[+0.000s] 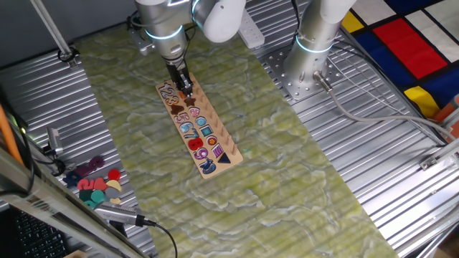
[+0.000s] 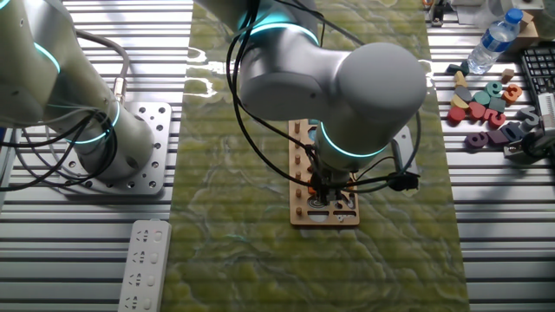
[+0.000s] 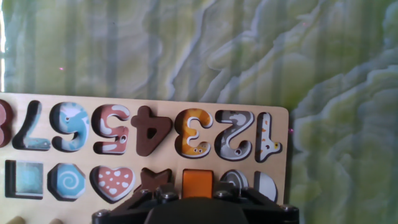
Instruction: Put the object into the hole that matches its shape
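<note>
Ribbed metal tabletop (image 1: 373, 165) is seen under a green marbled mat (image 1: 287, 179) that runs the length of the scene. On the mat lies the long pale wooden puzzle board (image 1: 231, 154), set diagonally in one fixed view, with a row of number slots and a row of shape slots. The arm (image 2: 329, 74) is positioned over one end of the board, and the gripper (image 1: 185, 85) is lowered to the end nearest the numbers 1 to 3. In the hand view the orange piece (image 3: 197, 184) is observed in the shape row directly beneath the number 3, between a dark star piece (image 3: 153, 180) and an empty grey round slot (image 3: 235, 179), just ahead of the gripper body. Whether the piece is fully seated in the hole cannot be determined, as its lower part is hidden. The fingertips are hidden in all views, so whether the pincer is apart or clamped on the piece cannot be told. Loose coloured puzzle pieces (image 1: 97, 183) are noted well apart from the board, beside a water bottle (image 2: 492, 39).
</note>
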